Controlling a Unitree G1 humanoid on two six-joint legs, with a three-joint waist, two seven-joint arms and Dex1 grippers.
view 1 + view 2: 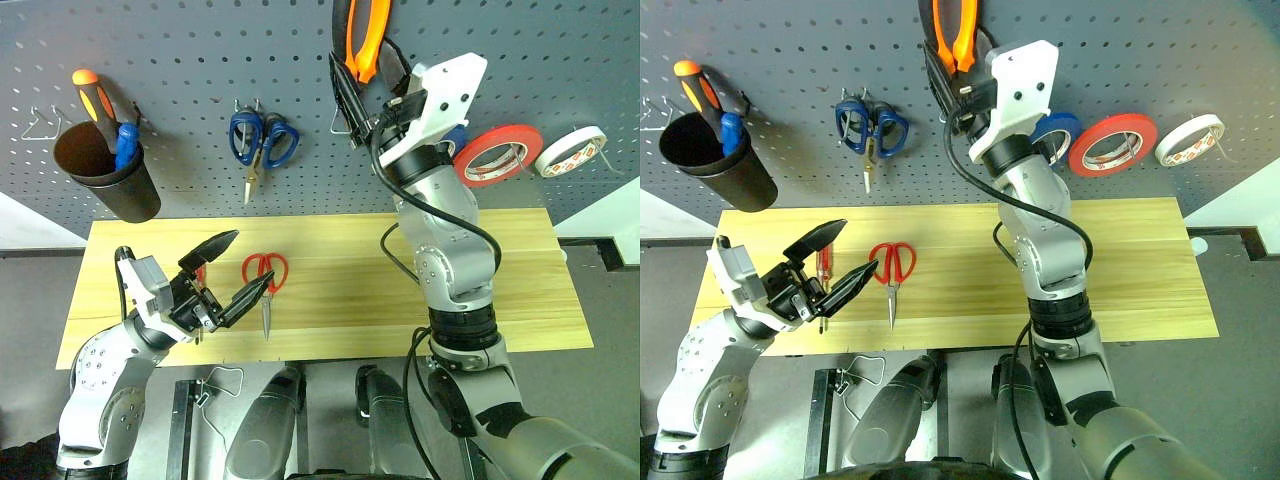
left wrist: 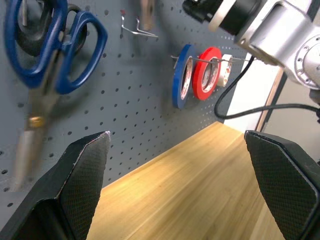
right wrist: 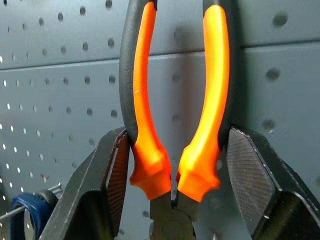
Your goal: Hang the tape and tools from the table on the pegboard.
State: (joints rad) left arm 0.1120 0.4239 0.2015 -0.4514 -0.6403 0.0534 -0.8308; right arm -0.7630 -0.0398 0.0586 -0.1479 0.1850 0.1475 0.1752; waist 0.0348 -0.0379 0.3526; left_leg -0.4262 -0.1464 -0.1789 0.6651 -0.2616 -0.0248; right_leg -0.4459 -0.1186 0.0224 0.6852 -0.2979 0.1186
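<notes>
Pliers (image 3: pixel 175 125), orange-and-black handles, clamped in my right hand (image 3: pixel 175 165) up against the pegboard (image 1: pixel 180 60); fingers squeeze the two handles from outside, handles pointing up. From what I see they're not on a hook yet, so that step looks mid-way.

Done so far, I judge: red tape (image 1: pixel 497 155) already hangs on a peg just right of the right hand, w/ a white roll (image 1: pixel 570 150) further right and a blue roll (image 1: pixel 1055 135) tucked behind the wrist.

Still on the bench (image 1: pixel 520 300): red-handled scissors (image 1: pixel 265 280), just right of my left hand (image 1: pixel 230 270), and the slim red screwdriver (image 1: pixel 824 268), lying between that hand's fingers in the head views, apparently under them. Left hand is spread wide, holding nothing, hovering over the bench.

So roughly one of four items hung, one in hand, two left.

Around: blue-handled scissors (image 1: pixel 262 140) hang on the board left of the right hand; black cup (image 1: pixel 110 175) further left holds an orange-and-black screwdriver (image 1: pixel 95 100). A bare wire hook (image 1: pixel 340 122) sits just by the right hand. Blue scissors and the tape pegs crowd either side, so I'd keep the pliers clear of both.
</notes>
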